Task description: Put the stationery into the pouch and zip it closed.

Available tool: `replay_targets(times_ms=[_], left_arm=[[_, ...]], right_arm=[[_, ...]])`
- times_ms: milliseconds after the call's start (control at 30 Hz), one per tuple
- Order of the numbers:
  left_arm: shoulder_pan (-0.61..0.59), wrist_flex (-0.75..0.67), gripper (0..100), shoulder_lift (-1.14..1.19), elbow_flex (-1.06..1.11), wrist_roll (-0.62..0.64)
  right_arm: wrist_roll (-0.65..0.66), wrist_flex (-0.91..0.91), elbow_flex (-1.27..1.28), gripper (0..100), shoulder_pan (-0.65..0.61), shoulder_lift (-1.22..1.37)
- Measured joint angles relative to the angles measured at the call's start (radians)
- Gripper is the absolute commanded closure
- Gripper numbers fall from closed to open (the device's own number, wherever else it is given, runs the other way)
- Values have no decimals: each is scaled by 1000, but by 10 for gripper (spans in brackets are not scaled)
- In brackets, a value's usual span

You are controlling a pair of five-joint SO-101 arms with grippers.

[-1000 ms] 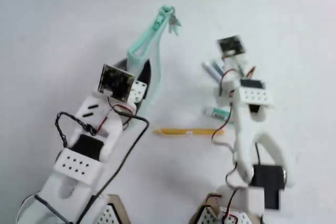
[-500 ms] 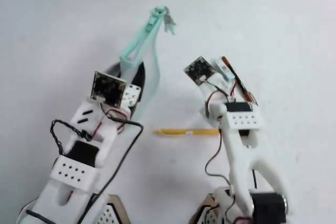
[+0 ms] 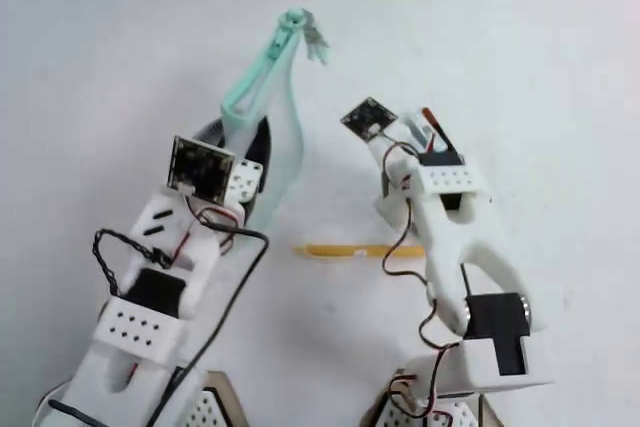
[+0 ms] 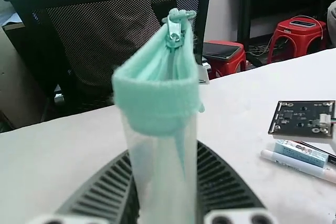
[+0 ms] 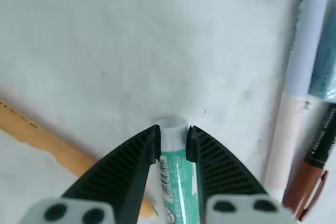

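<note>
The pouch (image 3: 272, 87) is translucent with mint-green trim and stands on edge, its zipper pull (image 3: 312, 35) at the far end. My left gripper (image 3: 254, 150) is shut on the pouch's near end (image 4: 157, 108); the zipper pull (image 4: 175, 26) shows at the top. My right gripper (image 5: 172, 136) is shut on a teal tube with a white cap (image 5: 173, 156), held just above the table. The right arm (image 3: 440, 187) hides the tube from above. A yellow stick (image 3: 345, 250) lies between the arms. Pale pens (image 5: 296, 77) and a red pen (image 3: 438, 132) lie beside the right gripper.
The white table (image 3: 120, 67) has free room on the left and far right. The right arm's camera board (image 4: 304, 118) hangs just left of the pens (image 4: 296, 159). Loose black cable (image 3: 235, 292) trails from the left arm. A mesh chair (image 4: 105, 35) stands beyond the table's edge.
The teal tube that lay on the table by the right arm is now in its gripper. The right arm swung left. The pouch's far end drifted left.
</note>
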Motion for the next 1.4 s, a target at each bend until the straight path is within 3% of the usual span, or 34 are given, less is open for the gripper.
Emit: replay_targets(times_ms=[267,433,667,933,1133,1300,1400], left_arm=[[0,0,906,0,0,0],[0,0,906,0,0,0],[0,0,906,0,0,0],[0,0,906,0,0,0],[0,0,906,0,0,0],[0,0,906,0,0,0],[0,0,891,0,0,0]], right_arm=[[25,28,-11,913,0,2],[25,55,-11,825,2,5],[26,74,-8,898,3,8],[31,74,-8,896,5,12],[110,87,-51,902,9,87],[117,104,-78,985,11,112],[117,104,-84,980,12,120]])
